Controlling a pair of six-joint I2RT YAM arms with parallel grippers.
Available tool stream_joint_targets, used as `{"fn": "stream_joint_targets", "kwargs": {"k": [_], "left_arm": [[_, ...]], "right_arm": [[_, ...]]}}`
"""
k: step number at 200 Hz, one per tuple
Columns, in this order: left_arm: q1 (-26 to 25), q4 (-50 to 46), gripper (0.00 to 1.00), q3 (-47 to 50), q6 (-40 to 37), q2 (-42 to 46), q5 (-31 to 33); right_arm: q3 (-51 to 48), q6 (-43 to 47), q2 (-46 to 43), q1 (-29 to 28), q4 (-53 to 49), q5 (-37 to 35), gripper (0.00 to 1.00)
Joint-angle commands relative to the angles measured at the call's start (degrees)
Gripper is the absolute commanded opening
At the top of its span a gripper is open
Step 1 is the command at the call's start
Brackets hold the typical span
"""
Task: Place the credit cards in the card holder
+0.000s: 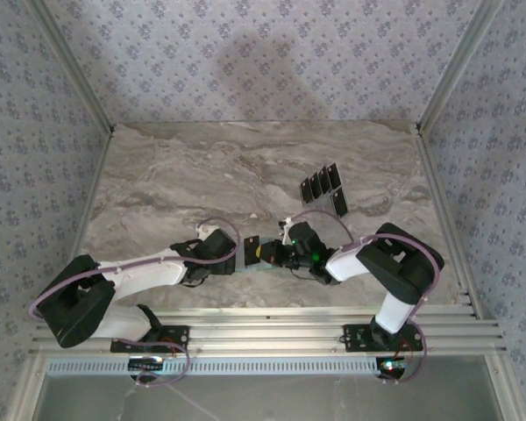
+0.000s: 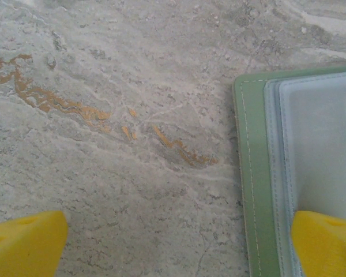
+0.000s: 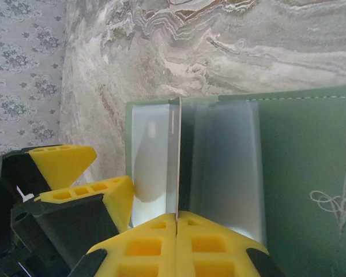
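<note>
One thin, glossy dark credit card (image 3: 177, 156) is being held at a slant. It is being pinched at the middle of one long side by the right end effector (image 3: 177, 222), whose yellow fingers are pressing together on it. From the right wrist the card is reading as a narrow line, its long axis running past the fingertips toward the far border of the pale sage-green stitched card holder (image 3: 300, 173).

That holder is lying open and flat on the grey marble-patterned surface (image 1: 202, 167), directly beneath the card, with its clear plastic sleeves (image 3: 225, 161) facing up. The card's lower edge is sitting along the line where two sleeves are meeting, and I cannot tell whether it is already entering a pocket. The sleeves in view are appearing empty. The coming move seems to be hinging on tipping the card flat along that line so it slides under a sleeve rather than over it.

The left end effector (image 2: 176, 245) is spreading wide, with one yellow fingertip (image 2: 326, 245) lying over the holder's sleeve, seemingly pinning it, and the other over bare marble. Several more dark cards (image 1: 320, 184) are lying in a fanned row farther back, well apart from the holder and nearer the right arm.
</note>
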State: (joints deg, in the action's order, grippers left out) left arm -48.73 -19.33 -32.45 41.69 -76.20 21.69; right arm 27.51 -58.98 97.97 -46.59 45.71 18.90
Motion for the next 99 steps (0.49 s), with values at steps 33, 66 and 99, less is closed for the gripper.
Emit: {"fn": "stream_joint_targets", "kwargs": {"k": [33, 66, 99], "left_arm": [[0.4, -1.1, 1.00, 0.8, 0.3, -0.8, 0.2], [0.4, -1.2, 1.00, 0.7, 0.4, -0.8, 0.2], [0.4, -1.1, 1.00, 0.8, 0.3, -0.9, 0.2]], "right_arm": [[-2.3, -0.8, 1.2, -0.7, 1.5, -0.3, 0.00], [-3.4, -1.1, 1.3, -0.8, 2.2, -0.3, 0.00], [-3.6, -1.3, 1.7, -1.0, 2.6, -0.1, 0.00]]}}
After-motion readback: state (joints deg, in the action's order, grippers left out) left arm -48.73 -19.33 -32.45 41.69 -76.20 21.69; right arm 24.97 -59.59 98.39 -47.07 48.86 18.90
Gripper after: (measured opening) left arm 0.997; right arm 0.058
